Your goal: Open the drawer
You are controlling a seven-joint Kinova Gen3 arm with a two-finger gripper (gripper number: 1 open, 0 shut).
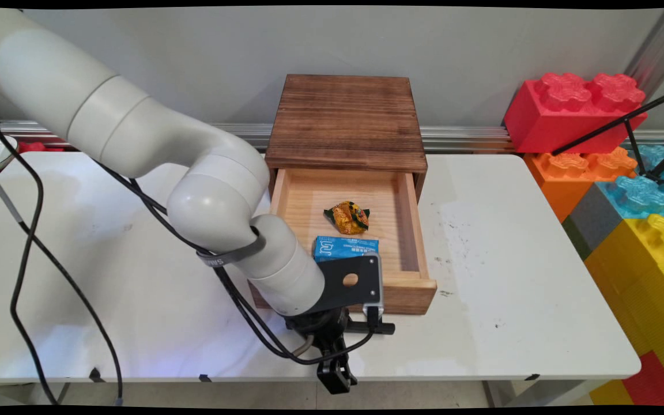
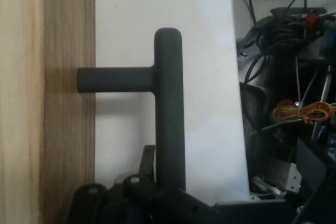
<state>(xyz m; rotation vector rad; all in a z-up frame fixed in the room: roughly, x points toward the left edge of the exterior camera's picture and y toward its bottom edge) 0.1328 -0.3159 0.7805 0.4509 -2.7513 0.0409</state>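
Note:
A dark wooden box (image 1: 346,118) stands at the back of the white table (image 1: 505,271), and its light wooden drawer (image 1: 407,230) is pulled out toward the near edge. In the drawer lie a crumpled orange and green wrapper (image 1: 348,217) and a blue packet (image 1: 343,246), partly hidden by my wrist. My gripper (image 1: 336,373) hangs just in front of the drawer's front board, beside the black T-shaped handle (image 1: 375,328). In the hand view the handle (image 2: 169,108) runs down the middle into the gripper's linkage (image 2: 136,198), with the drawer front (image 2: 68,98) at the left.
Large red (image 1: 574,109), orange (image 1: 585,167), blue (image 1: 649,193) and yellow (image 1: 649,259) toy blocks are stacked off the table's right side. A black tripod leg (image 1: 620,121) crosses them. Black cables (image 1: 26,248) hang at the left. The table's near edge lies just under the gripper.

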